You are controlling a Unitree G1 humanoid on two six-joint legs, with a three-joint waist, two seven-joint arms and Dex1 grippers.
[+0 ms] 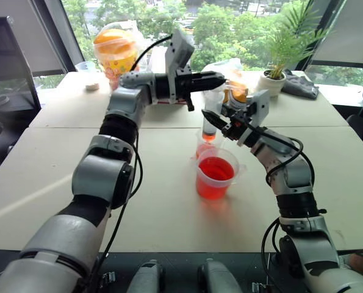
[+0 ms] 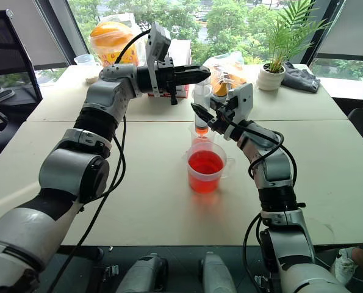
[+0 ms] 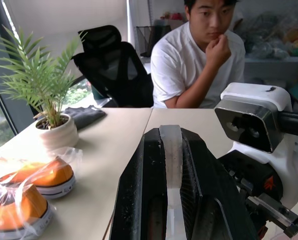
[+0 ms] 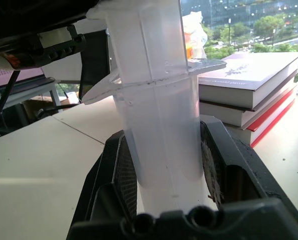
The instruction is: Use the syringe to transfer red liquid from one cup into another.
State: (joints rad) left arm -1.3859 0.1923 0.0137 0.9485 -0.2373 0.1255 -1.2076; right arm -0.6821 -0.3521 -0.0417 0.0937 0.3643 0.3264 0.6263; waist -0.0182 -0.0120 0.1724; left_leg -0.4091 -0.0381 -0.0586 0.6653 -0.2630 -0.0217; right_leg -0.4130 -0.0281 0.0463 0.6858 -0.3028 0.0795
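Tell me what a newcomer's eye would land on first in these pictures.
The handled cup of bright red liquid stands mid-table. Just behind it, the syringe stands upright with its orange tip in the smaller cup; the right gripper is shut on its barrel and the left gripper is closed on the plunger top. Across the table sit a potted palm and bagged orange items.

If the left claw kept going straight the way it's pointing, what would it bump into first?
The left claw points sideways, shut on the syringe plunger top. Past that, its wrist view suggests the person across the table, though depth is unclear.
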